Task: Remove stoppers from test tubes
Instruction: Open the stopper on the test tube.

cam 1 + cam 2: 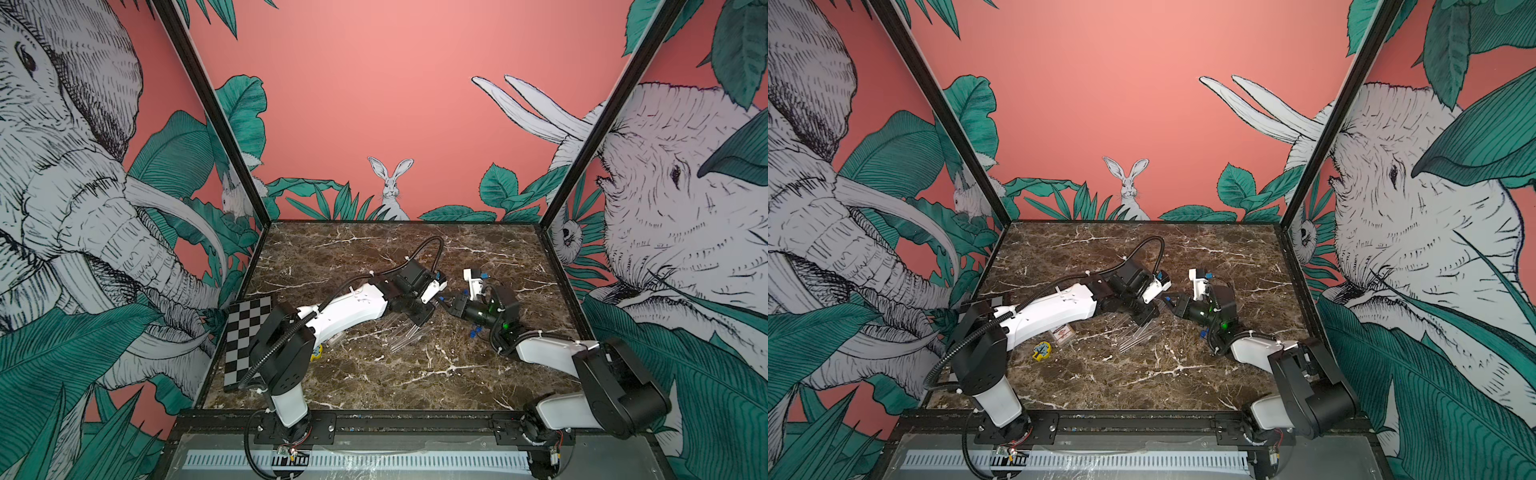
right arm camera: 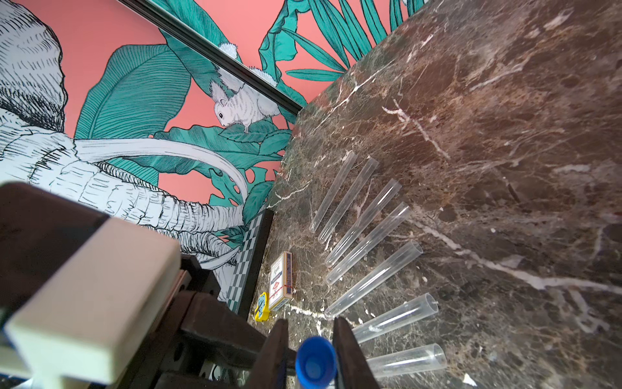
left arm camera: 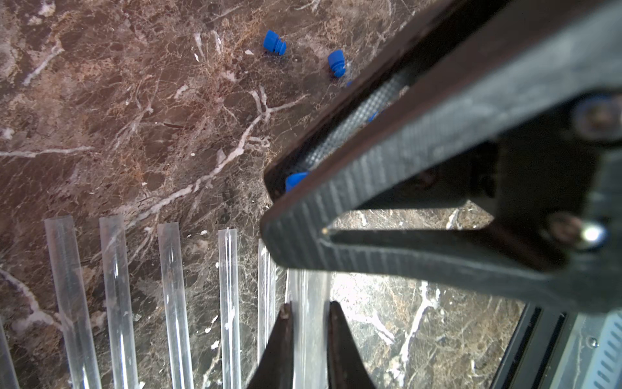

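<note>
Right wrist view: right gripper (image 2: 310, 321) fingers pinch 1 blue stopper (image 2: 316, 362). Left gripper (image 3: 309, 304) is clamped on its test tube (image 3: 308, 340), likely bracing against the pull. In a top view, uncapped tubes (image 1: 405, 332) lie at 7 o'clock from both grippers, apparently parked clear.

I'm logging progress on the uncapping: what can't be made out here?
- Left wrist view: held tube, its mouth hidden behind the right tool.
- Right wrist view: stopper, the tube under it cut off by the picture's edge.
- Left wrist view: loose stoppers, two show; further blue bits half hidden by the right tool.
</note>
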Controlling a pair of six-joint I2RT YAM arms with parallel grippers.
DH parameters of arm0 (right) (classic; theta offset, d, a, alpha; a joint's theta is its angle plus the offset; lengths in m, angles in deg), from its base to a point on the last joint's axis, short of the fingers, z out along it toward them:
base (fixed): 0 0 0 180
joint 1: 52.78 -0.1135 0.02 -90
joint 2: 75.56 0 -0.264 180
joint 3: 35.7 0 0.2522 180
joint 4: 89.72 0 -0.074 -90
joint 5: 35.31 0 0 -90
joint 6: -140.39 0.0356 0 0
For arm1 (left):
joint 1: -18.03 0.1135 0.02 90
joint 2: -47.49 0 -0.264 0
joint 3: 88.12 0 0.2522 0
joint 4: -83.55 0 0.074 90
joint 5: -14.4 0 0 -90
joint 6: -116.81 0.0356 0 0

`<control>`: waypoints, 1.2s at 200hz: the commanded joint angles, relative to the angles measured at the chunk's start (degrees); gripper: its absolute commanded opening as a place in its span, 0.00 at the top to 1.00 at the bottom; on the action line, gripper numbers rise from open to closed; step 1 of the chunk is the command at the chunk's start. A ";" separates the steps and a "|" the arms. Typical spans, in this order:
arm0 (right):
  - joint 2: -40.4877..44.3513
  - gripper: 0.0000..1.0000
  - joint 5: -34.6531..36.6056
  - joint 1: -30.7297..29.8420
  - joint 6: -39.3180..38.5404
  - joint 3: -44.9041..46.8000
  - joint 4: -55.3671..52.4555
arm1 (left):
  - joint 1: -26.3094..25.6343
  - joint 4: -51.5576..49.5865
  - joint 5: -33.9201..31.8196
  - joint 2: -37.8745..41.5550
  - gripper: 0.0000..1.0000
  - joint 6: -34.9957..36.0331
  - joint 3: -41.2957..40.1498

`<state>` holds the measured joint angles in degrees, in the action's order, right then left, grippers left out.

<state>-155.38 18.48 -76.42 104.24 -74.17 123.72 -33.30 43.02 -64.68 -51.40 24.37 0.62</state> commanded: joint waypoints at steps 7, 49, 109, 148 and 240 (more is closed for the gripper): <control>-0.17 0.80 -0.45 -0.49 1.02 -1.29 4.84 | 0.00 0.32 0.16 1.60 0.85 -0.46 0.34; -0.17 0.87 -0.33 -0.49 2.22 -1.31 6.04 | 0.00 -0.30 -0.64 1.64 0.85 0.14 0.13; 0.83 0.88 0.50 -0.48 4.31 -1.29 6.97 | 0.00 -1.51 -2.60 2.05 0.85 1.04 -1.20; 2.16 0.88 1.58 -0.37 6.14 -1.42 7.32 | 0.00 -1.80 -3.52 2.30 0.85 1.32 -2.34; 10.31 0.89 5.13 -0.36 -3.19 -5.08 -12.41 | 0.00 -4.30 -6.78 1.82 0.86 2.67 -4.62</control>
<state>-149.78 21.37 -76.88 104.63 -75.77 113.06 -33.80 45.06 -67.50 -50.39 26.67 -1.35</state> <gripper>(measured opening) 0.144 0.151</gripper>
